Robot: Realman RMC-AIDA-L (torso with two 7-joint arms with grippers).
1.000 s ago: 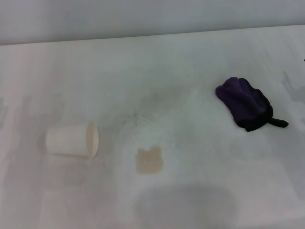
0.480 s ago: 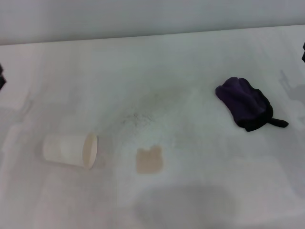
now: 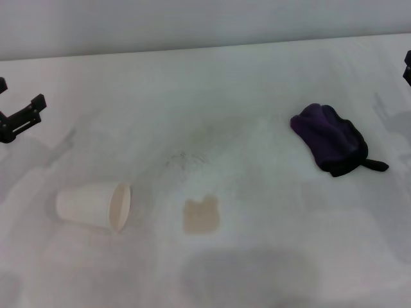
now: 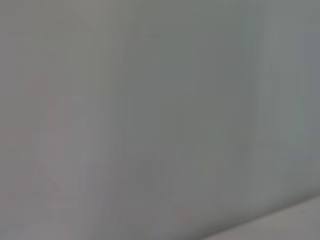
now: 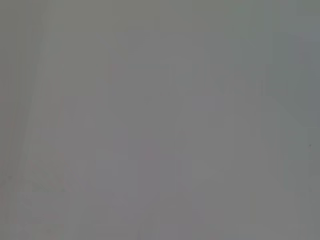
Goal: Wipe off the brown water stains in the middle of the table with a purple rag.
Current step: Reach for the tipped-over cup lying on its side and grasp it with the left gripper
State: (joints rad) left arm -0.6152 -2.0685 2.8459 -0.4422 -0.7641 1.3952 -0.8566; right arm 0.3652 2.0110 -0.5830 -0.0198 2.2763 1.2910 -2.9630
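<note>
The brown water stain (image 3: pixel 201 215) is a small tan blotch on the white table (image 3: pixel 257 83), near the front middle. The purple rag (image 3: pixel 331 138) lies bunched at the right, its black tail pointing right. My left gripper (image 3: pixel 21 94) is open and empty at the far left edge, above the table and well left of the stain. Only a sliver of my right gripper (image 3: pixel 407 67) shows at the right edge, beyond and right of the rag. Both wrist views show only plain grey surface.
A white paper cup (image 3: pixel 93 205) lies on its side left of the stain, its mouth facing right. A faint grey speckled smudge (image 3: pixel 186 159) sits behind the stain. A soft shadow (image 3: pixel 250 276) falls at the front edge.
My left gripper has come into view from the left edge. The paper cup has shifted slightly left and toward the front. The right gripper's sliver shows a little more.
</note>
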